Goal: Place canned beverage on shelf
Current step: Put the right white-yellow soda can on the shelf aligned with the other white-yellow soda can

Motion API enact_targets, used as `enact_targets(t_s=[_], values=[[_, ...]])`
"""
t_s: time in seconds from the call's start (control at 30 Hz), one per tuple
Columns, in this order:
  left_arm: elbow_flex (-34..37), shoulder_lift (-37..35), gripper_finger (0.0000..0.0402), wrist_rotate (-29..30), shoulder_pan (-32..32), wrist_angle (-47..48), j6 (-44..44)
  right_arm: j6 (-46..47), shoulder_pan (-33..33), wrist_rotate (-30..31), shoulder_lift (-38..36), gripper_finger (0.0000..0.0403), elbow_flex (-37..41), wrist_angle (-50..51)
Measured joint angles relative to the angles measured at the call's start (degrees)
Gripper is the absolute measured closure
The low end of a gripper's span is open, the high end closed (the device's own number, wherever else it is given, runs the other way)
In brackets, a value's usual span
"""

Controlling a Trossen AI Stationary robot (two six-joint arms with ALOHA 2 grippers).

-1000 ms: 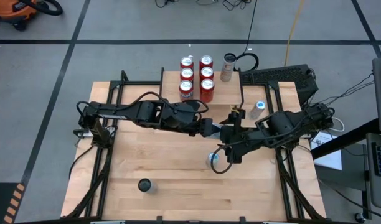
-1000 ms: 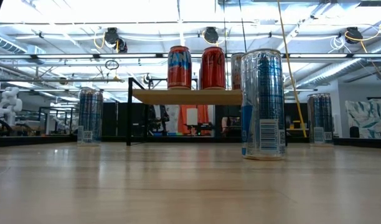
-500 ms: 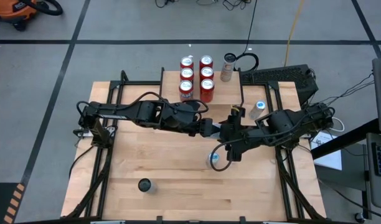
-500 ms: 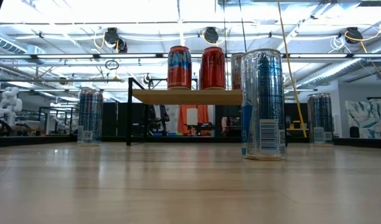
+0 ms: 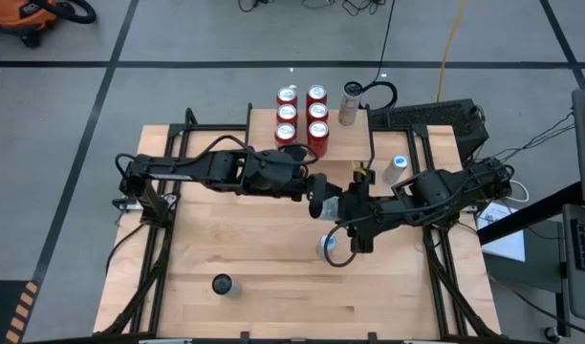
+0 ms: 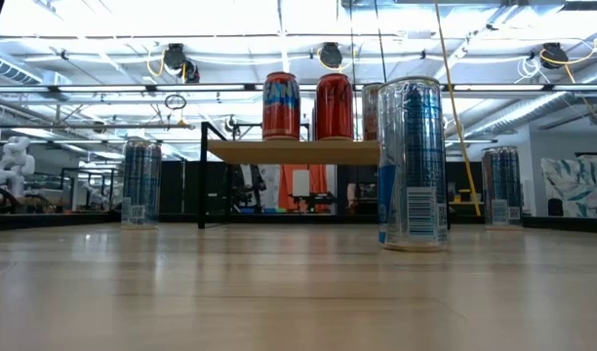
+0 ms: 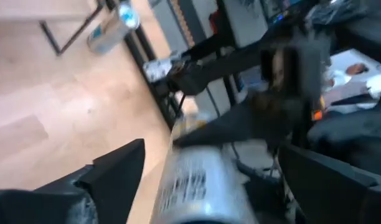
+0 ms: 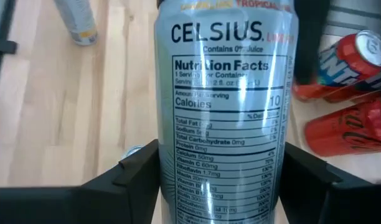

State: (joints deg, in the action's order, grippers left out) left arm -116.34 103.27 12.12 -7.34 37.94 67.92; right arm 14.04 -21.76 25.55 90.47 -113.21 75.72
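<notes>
Silver Celsius can held above the counter; shelf already loaded with red cans

The canned beverage [image 8: 225, 112] is a tall silver Celsius can, its nutrition-facts panel facing the right wrist camera, sitting between the right gripper [image 5: 333, 204]'s jaws, which stand against its sides. From above it appears near the counter's middle, just in front of the shelf [image 6: 292, 151]. The shelf is a low light-wood board on thin black legs at the counter's far edge; red cans [image 5: 301, 117] stand upright on it in two rows. In the left wrist view the silver can is blurred.
</notes>
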Motion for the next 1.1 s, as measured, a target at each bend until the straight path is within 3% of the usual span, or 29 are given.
enact_targets(t_s=[0.3, 0.57, 0.83, 1.1], values=[[-0.01, -4.11, 0.0018, 5.85, -0.08, -1.77, -9.25, 0.80, 0.02, -4.16, -2.03, 0.0169, 0.00, -0.79], [-0.03, -9.91, 0.0018, 13.49, -0.56, -1.87, -19.90, 1.75, 0.05, -8.00, -9.52, 0.0170, 0.02, -7.09], [-0.01, -12.36, 0.0017, 12.75, -0.93, -4.42, -33.38, 0.08, 0.84, -9.51, -18.50, 0.0170, 0.00, -20.85], [0.00, -11.03, 0.0017, 6.00, -1.65, -14.02, -41.72, -5.54, 0.84, -12.79, -22.39, 0.0171, -0.02, -31.45]])
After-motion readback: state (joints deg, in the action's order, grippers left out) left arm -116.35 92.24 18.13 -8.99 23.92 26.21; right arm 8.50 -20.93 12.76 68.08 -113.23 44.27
